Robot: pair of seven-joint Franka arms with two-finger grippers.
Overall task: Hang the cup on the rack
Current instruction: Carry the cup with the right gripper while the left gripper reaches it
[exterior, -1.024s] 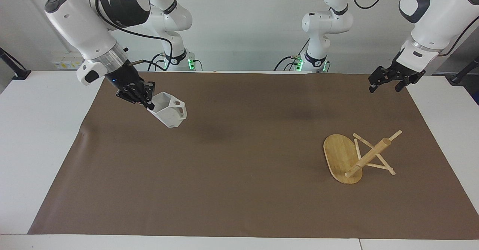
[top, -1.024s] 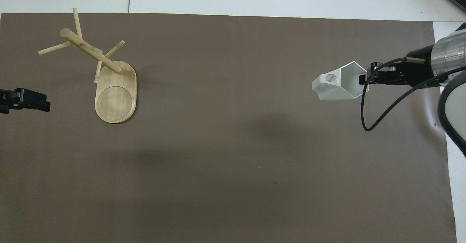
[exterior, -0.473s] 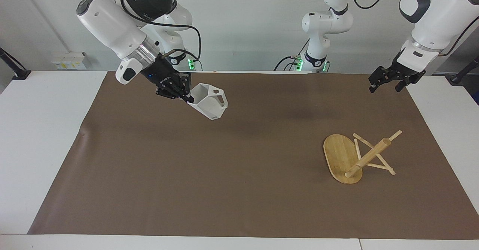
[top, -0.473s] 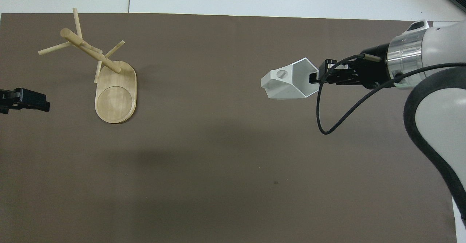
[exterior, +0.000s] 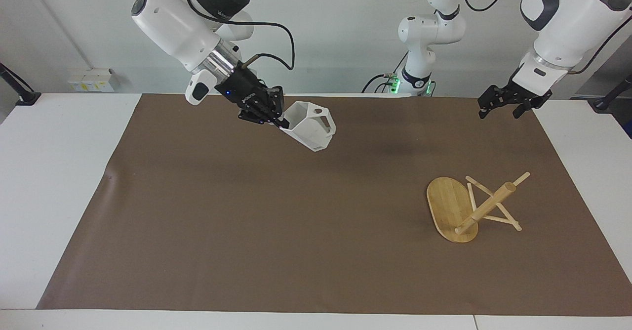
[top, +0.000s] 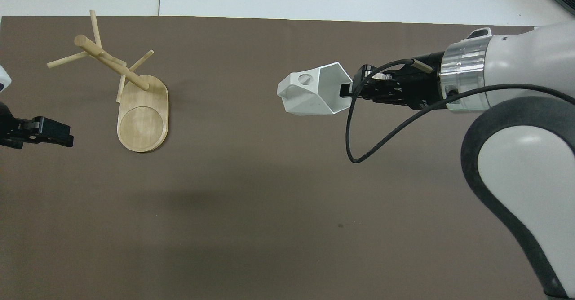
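Fingers (exterior: 279, 121) of the right gripper (exterior: 281, 122) are clamped on the rim wall of the cup (exterior: 310, 131), gripping it at the side away from its handle; the left gripper's fingers are parted.

By size, first comes the white surface (exterior: 54, 182), with a brown mat (exterior: 276, 231) spread over most of it. Both arms reach in above the mat. The right arm (exterior: 177, 21) comes from its own end and stretches toward the middle, its gripper raised in the air over the mat. The left arm (exterior: 563, 19) has started to move, its gripper (exterior: 504, 103) hanging over the mat's edge at the left arm's end of the surface.

The rack (exterior: 469, 206) stands on the mat toward the left arm's end. Its oval base (top: 143, 120) lies flat, the thick post (top: 112, 63) rises from the end of the base farther from the robots, and thin peg sticks (top: 67, 60) cross through the post.

The cup is held clear of the mat, tilted, its open hexagonal mouth (top: 330, 86) turned partly up and toward the gripper. Its blocky handle (top: 298, 81), pierced by a round hole, points toward the rack's end of the surface. Cup and rack are well apart, with bare mat between them.
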